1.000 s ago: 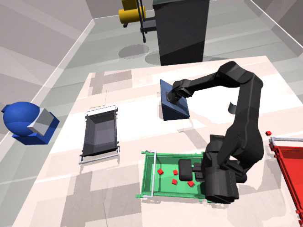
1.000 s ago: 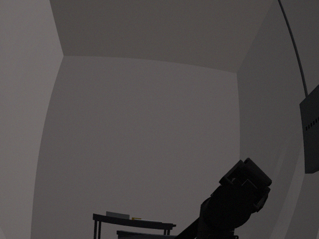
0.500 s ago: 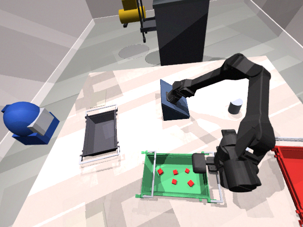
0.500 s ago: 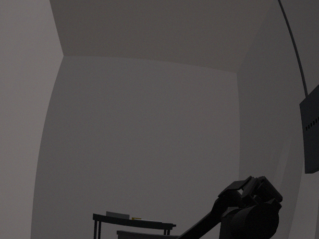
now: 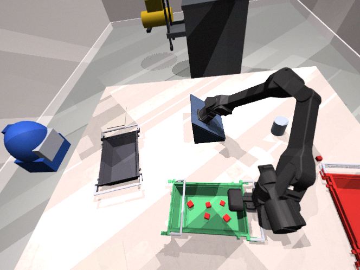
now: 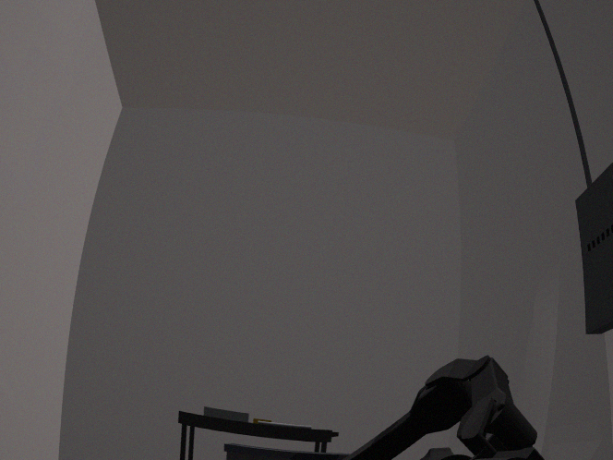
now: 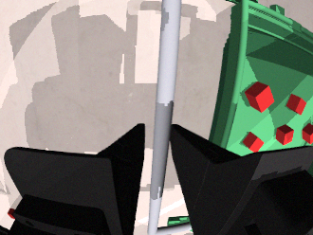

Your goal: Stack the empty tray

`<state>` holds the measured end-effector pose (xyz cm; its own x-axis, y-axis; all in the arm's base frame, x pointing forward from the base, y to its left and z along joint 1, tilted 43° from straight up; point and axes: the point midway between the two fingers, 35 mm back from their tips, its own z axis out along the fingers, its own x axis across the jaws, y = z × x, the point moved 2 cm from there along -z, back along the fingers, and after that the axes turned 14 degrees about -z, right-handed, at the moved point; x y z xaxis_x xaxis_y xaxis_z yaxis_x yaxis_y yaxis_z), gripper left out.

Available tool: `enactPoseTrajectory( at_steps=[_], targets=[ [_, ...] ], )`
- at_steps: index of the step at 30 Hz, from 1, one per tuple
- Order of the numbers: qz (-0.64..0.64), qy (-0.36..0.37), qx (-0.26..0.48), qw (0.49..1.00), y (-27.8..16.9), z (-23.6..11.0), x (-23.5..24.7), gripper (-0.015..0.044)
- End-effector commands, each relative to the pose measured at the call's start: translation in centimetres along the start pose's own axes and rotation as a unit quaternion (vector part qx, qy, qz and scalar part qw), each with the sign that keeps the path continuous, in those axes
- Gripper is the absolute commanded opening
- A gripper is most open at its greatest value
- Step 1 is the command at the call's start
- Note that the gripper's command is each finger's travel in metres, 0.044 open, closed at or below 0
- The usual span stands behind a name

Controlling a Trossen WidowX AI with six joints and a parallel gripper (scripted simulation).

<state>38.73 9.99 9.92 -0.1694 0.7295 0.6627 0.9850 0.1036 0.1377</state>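
Observation:
The loaded green tray (image 5: 203,184) (image 7: 233,75) stands at the table's front with several red blocks (image 5: 207,204) (image 7: 259,97) inside. Its left wire bar (image 5: 182,206) lies swung in across the top near the left end. Its right wire bar (image 5: 262,232) (image 7: 165,56) lies out past the tray's right end, low over the table. My gripper (image 5: 251,203) (image 7: 156,130) is at that right end, fingers set narrow on either side of the right bar, with a small gap showing beside it. The empty dark grey tray (image 5: 104,162) lies to the left, bars out over its ends.
A blue wedge (image 5: 207,127) stands behind the green tray, under the arm's base. A grey cylinder (image 5: 279,125) is at the back right. A red tray (image 5: 346,197) and a small red block (image 5: 319,158) are at the right edge. The exterior view is dark and shows the arm (image 6: 470,395).

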Motion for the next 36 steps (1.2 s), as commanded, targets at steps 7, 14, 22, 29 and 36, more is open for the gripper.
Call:
enactPoseTrajectory(
  at_steps=[7,14,22,29,36],
  targets=[
    [0.003,0.001,0.0,1.0,-0.5,-2.5,-1.8,0.0081],
    [0.003,0.0,0.0,1.0,-1.0,-3.2,-3.9,0.0081],
    [0.003,0.0,0.0,1.0,-1.8,-1.5,-7.0,0.0081],
    [0.003,-0.001,0.0,1.0,-1.7,-2.5,-7.3,0.0081],
    [0.003,-0.001,0.001,1.0,-1.6,-6.0,-6.9,0.0081]
  ],
)
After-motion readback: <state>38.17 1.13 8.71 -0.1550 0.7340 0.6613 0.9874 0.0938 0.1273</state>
